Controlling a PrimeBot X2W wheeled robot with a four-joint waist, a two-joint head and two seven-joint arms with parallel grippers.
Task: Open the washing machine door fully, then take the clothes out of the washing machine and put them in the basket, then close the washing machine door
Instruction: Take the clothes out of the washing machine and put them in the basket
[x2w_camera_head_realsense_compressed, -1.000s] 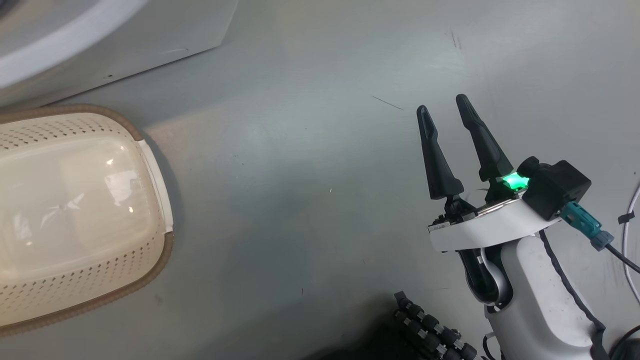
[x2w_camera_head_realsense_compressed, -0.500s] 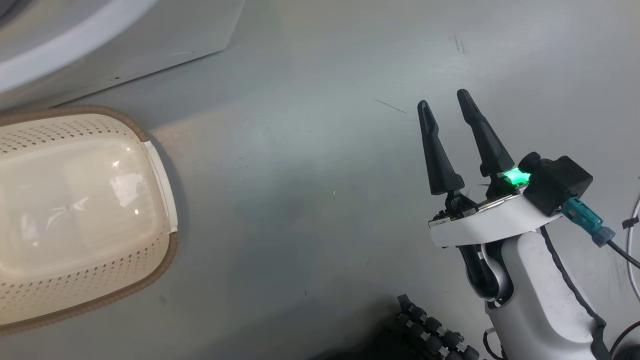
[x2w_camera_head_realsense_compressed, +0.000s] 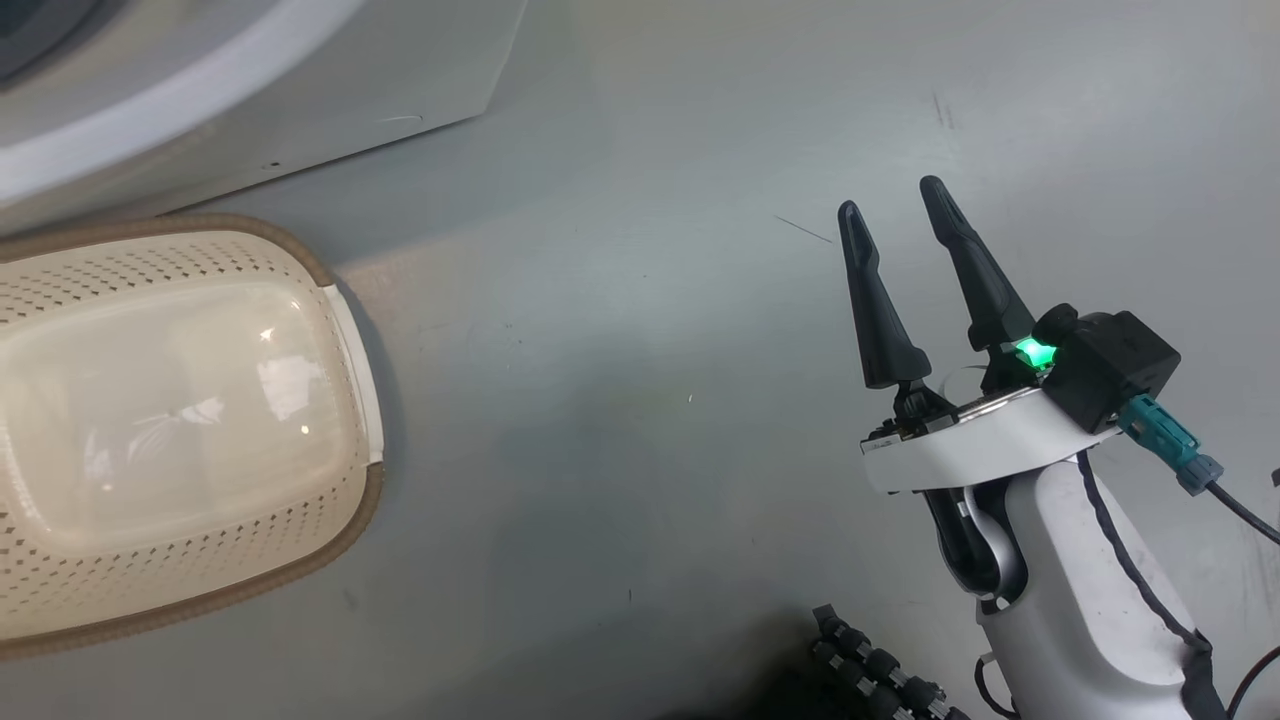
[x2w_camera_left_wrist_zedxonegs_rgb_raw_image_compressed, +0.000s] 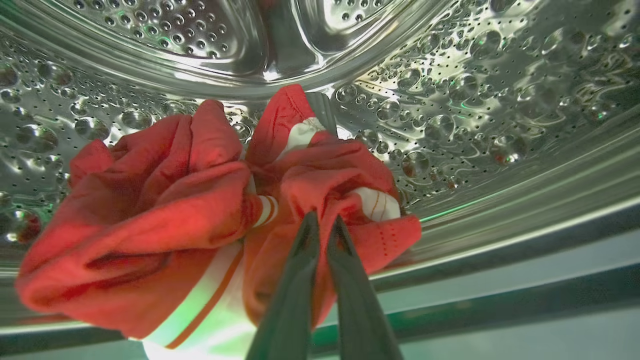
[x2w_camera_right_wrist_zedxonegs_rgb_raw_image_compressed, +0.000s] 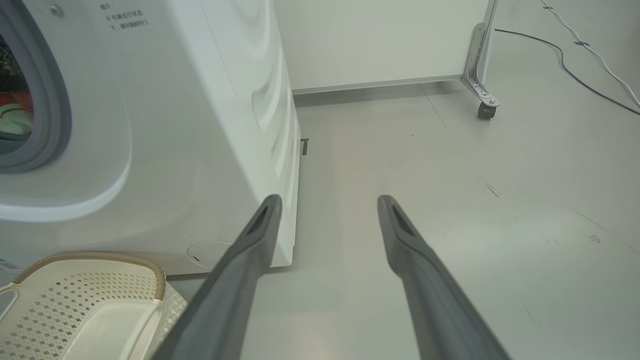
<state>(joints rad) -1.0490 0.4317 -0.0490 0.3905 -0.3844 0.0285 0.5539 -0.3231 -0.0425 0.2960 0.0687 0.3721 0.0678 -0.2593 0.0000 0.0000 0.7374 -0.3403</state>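
Note:
Inside the steel drum of the washing machine (x2w_camera_left_wrist_zedxonegs_rgb_raw_image_compressed: 450, 90), my left gripper (x2w_camera_left_wrist_zedxonegs_rgb_raw_image_compressed: 322, 225) is shut on the clothes (x2w_camera_left_wrist_zedxonegs_rgb_raw_image_compressed: 200, 200), a bunched red garment with white panels and striped trim. The white washing machine (x2w_camera_right_wrist_zedxonegs_rgb_raw_image_compressed: 200, 100) stands at the left of the right wrist view, a bit of red cloth showing through its grey-rimmed opening (x2w_camera_right_wrist_zedxonegs_rgb_raw_image_compressed: 15, 107). The cream basket (x2w_camera_head_realsense_compressed: 150, 420) sits on the floor in front of the machine, with nothing in it. My right gripper (x2w_camera_head_realsense_compressed: 895, 205) hovers open above the grey floor, well to the right of the basket. The door is out of view.
A wheeled white panel (x2w_camera_right_wrist_zedxonegs_rgb_raw_image_compressed: 480, 95) stands behind the machine, and cables (x2w_camera_right_wrist_zedxonegs_rgb_raw_image_compressed: 575, 65) trail over the floor at the far right. The robot's dark base (x2w_camera_head_realsense_compressed: 880, 670) shows at the bottom of the head view.
The head camera has shifted, so the basket and machine sit further right in the picture. The right gripper stays open in the same pose.

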